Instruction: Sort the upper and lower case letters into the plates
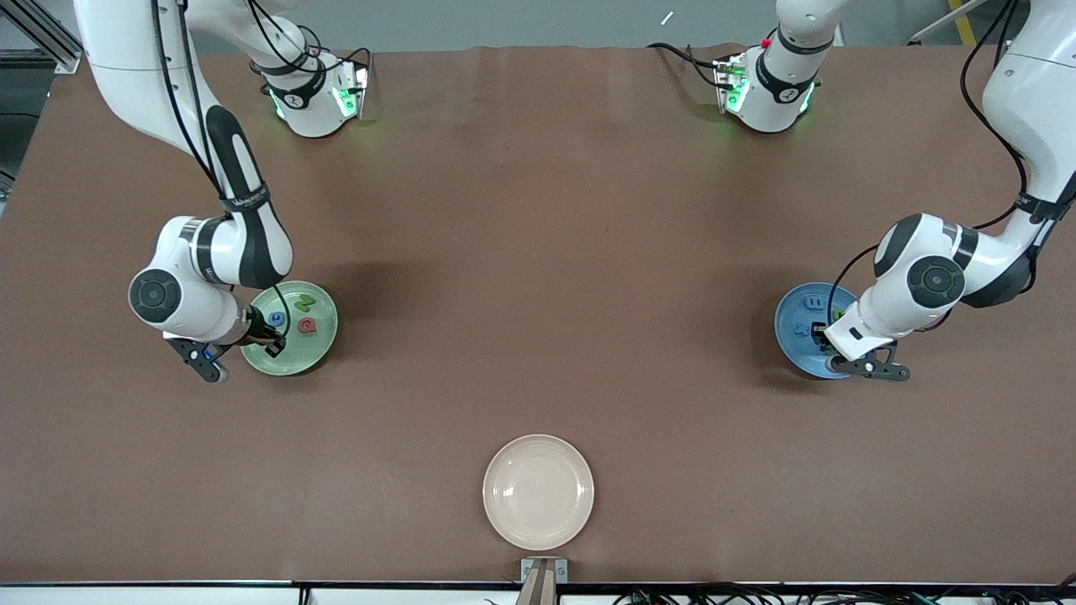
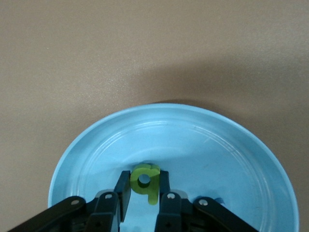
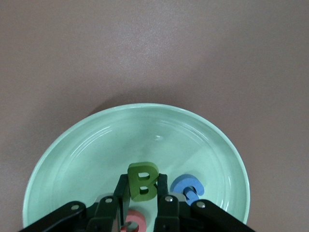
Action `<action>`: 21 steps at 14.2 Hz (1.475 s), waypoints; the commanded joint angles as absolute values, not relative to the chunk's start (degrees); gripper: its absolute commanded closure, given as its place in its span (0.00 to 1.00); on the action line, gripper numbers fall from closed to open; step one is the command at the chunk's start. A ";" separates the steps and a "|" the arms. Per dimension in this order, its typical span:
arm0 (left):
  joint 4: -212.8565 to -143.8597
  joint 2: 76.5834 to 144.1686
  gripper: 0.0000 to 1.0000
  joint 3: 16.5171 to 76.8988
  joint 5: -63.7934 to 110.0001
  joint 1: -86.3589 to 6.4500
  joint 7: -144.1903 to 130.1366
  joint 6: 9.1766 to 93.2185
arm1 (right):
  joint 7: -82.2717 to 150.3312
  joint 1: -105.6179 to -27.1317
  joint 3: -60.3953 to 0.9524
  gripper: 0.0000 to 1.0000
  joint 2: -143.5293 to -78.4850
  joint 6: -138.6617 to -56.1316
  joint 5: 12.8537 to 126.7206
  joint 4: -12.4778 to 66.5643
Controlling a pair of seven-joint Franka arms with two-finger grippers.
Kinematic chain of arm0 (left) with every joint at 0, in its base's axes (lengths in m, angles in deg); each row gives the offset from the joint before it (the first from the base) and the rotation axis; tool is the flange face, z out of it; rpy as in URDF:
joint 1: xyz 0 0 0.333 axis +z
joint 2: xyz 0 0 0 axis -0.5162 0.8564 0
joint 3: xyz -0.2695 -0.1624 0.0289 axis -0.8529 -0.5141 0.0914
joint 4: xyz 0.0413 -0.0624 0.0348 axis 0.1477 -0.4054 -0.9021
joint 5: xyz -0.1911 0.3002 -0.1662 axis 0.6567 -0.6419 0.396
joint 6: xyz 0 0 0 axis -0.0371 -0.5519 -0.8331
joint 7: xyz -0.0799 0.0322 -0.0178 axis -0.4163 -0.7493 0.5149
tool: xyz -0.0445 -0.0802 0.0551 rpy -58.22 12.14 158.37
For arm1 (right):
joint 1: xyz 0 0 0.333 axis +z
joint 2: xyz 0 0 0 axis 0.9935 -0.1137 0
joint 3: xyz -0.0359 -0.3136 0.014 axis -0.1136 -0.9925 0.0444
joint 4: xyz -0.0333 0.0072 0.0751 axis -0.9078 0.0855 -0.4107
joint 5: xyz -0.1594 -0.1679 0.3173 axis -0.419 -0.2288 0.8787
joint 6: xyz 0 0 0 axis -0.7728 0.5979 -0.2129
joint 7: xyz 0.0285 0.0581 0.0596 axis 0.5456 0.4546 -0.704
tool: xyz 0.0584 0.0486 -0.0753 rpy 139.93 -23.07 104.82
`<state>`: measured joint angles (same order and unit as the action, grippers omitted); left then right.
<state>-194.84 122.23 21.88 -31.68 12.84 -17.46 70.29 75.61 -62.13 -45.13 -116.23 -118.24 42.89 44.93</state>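
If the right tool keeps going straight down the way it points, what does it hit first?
Probably the bare floor of the mint green plate: the right tool, shut on the green B, hangs over it. Depth is unclear.

A wide brown matte tabletop [image 1: 538, 252] fills nearly the whole front view, evenly lit from above, with soft dark shadows lying on it beside each plate. Along its edge at the robots' bases runs a strip of grey floor [image 1: 521, 21], with a yellow floor line [image 1: 961, 21] at one corner and a grey aluminium frame rail [image 1: 38, 34] at the other. A round cream-white plate [image 1: 538, 491] sits well apart from both grippers, roughly midway between them and nearest the front camera, just above a small grey metal bracket [image 1: 543, 571] on a white edge strip [image 1: 151, 595].
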 commanded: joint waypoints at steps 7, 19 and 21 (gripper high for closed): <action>-194.40 122.02 0.01 21.53 -32.74 13.22 -16.93 70.44 | 75.19 -62.91 -43.96 0.49 -116.72 -118.62 42.87 45.53; -194.31 119.05 0.01 21.26 -23.28 13.48 -11.77 69.91 | 50.96 -66.51 -44.49 0.00 -115.58 -81.75 41.91 22.72; -194.66 116.50 0.01 21.61 -15.20 12.87 -5.53 69.83 | 44.72 -67.65 -44.40 0.00 -115.58 -73.92 40.51 15.51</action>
<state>-193.47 120.82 21.63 -21.60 13.01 -10.67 70.28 49.98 -66.07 -45.31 -115.70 -80.36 42.31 21.95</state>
